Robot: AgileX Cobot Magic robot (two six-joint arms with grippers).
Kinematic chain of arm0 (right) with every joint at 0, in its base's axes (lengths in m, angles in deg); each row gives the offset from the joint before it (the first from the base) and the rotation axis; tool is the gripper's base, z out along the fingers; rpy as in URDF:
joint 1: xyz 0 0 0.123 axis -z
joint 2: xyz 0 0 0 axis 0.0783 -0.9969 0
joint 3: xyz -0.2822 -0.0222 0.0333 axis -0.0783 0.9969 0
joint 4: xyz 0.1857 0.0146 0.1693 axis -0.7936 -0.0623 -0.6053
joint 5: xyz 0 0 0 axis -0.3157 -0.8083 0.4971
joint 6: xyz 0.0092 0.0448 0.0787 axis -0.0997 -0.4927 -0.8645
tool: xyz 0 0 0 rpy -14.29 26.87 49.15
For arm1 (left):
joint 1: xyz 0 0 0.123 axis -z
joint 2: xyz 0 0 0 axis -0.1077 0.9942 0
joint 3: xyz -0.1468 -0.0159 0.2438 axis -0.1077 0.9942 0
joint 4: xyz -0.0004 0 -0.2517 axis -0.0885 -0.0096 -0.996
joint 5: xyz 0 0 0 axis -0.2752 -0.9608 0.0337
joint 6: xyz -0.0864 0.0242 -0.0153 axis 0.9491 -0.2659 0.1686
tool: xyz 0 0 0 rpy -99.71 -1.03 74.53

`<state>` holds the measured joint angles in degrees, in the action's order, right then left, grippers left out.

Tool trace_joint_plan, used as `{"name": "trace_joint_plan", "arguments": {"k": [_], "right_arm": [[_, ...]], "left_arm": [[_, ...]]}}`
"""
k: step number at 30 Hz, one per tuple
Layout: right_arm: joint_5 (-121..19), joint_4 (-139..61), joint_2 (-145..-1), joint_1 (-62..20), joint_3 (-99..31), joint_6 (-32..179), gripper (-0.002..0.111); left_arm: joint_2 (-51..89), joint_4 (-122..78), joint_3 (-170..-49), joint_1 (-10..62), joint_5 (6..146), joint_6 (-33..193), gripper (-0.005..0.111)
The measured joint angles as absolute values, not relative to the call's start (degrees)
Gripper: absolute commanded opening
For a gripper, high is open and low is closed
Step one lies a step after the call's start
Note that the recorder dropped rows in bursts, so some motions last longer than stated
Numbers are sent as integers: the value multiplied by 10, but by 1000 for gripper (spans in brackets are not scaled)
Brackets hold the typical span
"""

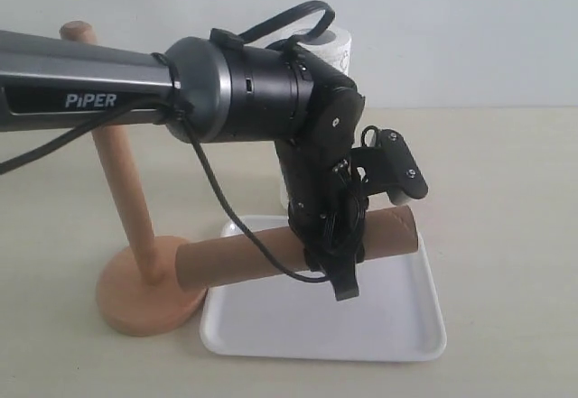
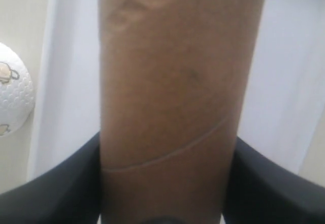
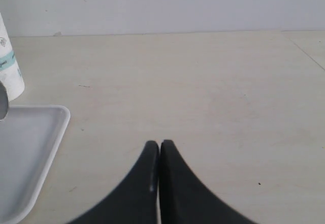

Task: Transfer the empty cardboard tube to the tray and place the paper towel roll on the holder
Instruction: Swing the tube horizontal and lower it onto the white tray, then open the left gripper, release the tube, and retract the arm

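Two jobs on the card, and the first is in hand: the left jaws are clamped around the empty cardboard tube [image 1: 235, 263], carrying it level and crosswise over the tray [image 1: 397, 335], which lies toward the front edge of the bench [image 1: 506, 190]. Whether the tube touches the tray floor yet, I cannot tell. One end pokes out past the tray's rim, close to the disc base of the holder [image 1: 135, 303]. A clean release wants the tube shifted toward the bench's right edge until both ends sit inside the rim, then lowered flat, or it may tip off. The paper towel roll [image 1: 334, 50] stands behind the arm, nearer the back edge. The right jaws are pressed together on nothing, above bare bench beyond the tray.
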<state>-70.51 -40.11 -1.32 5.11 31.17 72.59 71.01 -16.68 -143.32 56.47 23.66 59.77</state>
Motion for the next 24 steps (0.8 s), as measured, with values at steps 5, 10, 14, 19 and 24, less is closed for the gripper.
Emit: {"name": "trace_joint_plan", "arguments": {"k": [5, 10, 14, 19, 24], "right_arm": [[-705, -401, -13, 51, 312, 726, 0], [-705, -401, -13, 51, 312, 726, 0], [-705, -401, -13, 51, 312, 726, 0], [-705, -401, -13, 51, 312, 726, 0], [-705, -401, -13, 51, 312, 726, 0]], "left_arm": [[711, -179, -1434, 567, 256, 573, 4], [728, -186, -1434, 572, 260, 566, 4], [747, -207, -1434, 572, 263, 563, 19], [767, -227, -1434, 572, 267, 563, 54], [769, -231, -1434, 572, 266, 571, 63]]}}
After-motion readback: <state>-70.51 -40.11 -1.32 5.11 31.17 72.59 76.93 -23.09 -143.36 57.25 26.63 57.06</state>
